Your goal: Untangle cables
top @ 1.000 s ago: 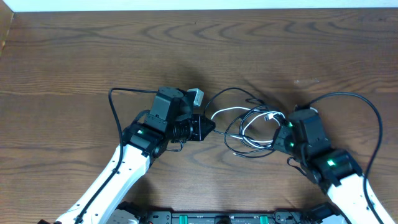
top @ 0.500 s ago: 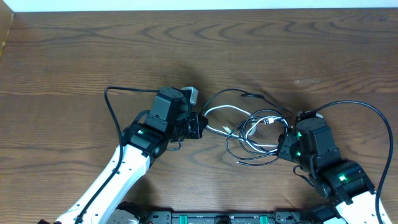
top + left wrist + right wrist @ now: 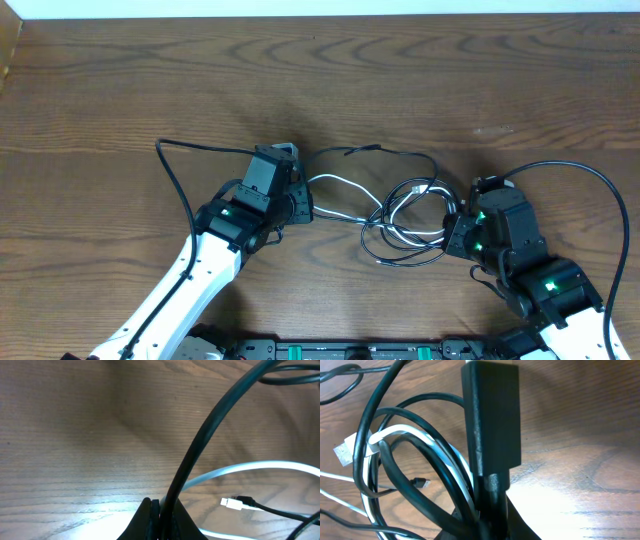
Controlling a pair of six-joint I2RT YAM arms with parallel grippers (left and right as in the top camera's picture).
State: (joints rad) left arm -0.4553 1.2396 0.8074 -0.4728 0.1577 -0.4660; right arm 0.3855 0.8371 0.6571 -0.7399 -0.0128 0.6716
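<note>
With the left gripper (image 3: 303, 205) pinching a thin black cord (image 3: 199, 445) and the right gripper (image 3: 456, 232) clamping a black block-plug cord (image 3: 492, 415), part slowly so the central black-and-white cable knot (image 3: 408, 230) loosens.

Robot lab workbench; wood-grain table (image 3: 110, 80); left arm (image 3: 190, 280) and right arm (image 3: 550, 290) rise from near edge; black rail (image 3: 330, 350) with green lights.

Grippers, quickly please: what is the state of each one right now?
Left gripper: shut on a thin black cable.
Right gripper: shut on a black cable with a rectangular plug.
</note>
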